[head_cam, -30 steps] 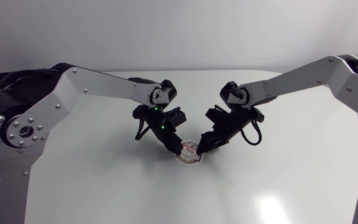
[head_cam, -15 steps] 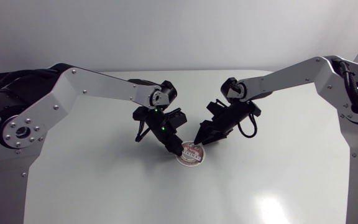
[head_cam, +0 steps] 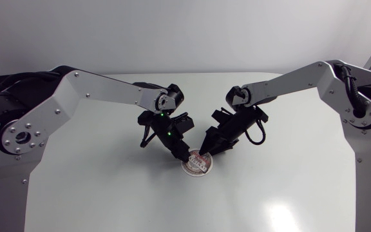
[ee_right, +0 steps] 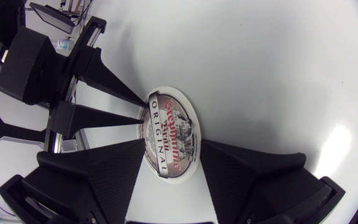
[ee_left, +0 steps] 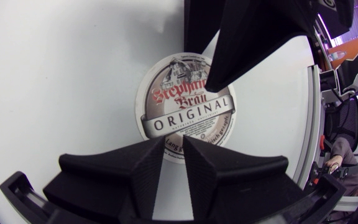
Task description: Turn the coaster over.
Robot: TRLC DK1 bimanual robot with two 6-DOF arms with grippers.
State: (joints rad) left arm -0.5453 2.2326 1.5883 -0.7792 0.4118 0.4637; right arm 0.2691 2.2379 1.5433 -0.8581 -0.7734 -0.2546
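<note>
A round coaster [head_cam: 196, 166] with red and black print lies flat, print side up, on the white table near its middle. My left gripper [head_cam: 183, 155] is shut, and its tips [ee_left: 174, 140] rest on the coaster's [ee_left: 185, 106] near rim. From the other side my right gripper [head_cam: 202, 153] comes down at a slant. In the right wrist view it [ee_right: 173, 149] stands open, with the coaster [ee_right: 166, 127] lying between and just ahead of its fingers. One right finger [ee_left: 229, 56] points down at the printed face.
The white table top [head_cam: 288, 187] spreads out around the coaster on every side. Both arms' silver links reach in over its back half, ending with a wide gap between them.
The right gripper drew back from the coaster, then came down to it again, with its fingers slightly narrower. The left gripper and the coaster have stayed put.
</note>
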